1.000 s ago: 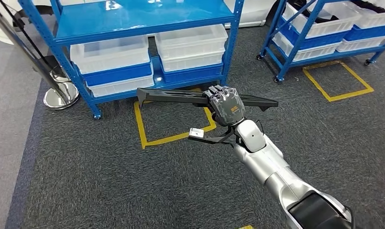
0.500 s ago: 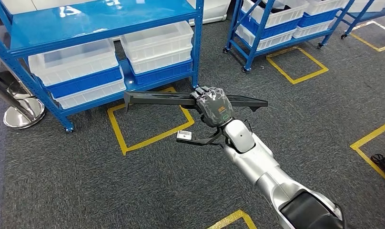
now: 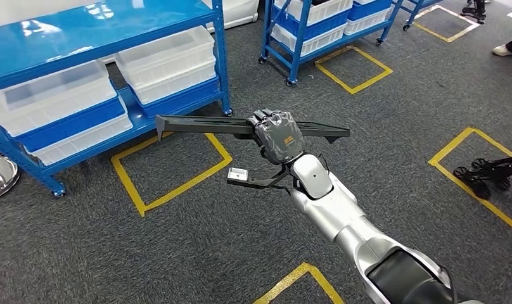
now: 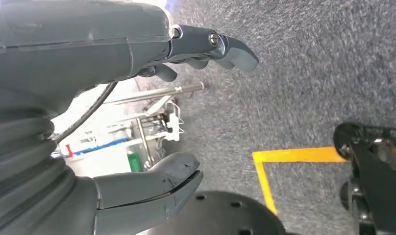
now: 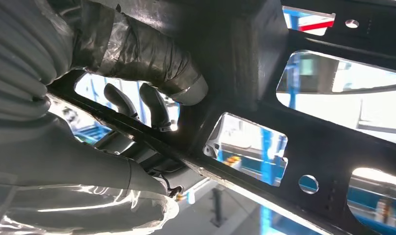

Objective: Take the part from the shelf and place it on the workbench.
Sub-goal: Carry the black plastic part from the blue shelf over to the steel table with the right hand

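The part (image 3: 196,125) is a long flat black frame with cut-out windows and small holes. My right hand (image 3: 277,135) grips it near its middle and holds it level above the carpet, its ends sticking out to both sides. From the right wrist view the part (image 5: 304,127) fills most of the picture, with my thumb and fingers (image 5: 154,105) wrapped around a bar of it. My left hand (image 4: 137,112) hangs over the floor with its fingers apart and nothing in it.
A blue shelf (image 3: 70,44) with white and blue bins stands at the left. A second blue rack (image 3: 317,31) stands behind. Yellow tape squares (image 3: 171,168) mark the grey carpet. A wheeled black stand (image 3: 488,171) and a person's shoe (image 3: 510,45) are at the right.
The whole scene has slid to the left across the frames, so the camera has turned right. My right hand keeps holding the part in the same pose.
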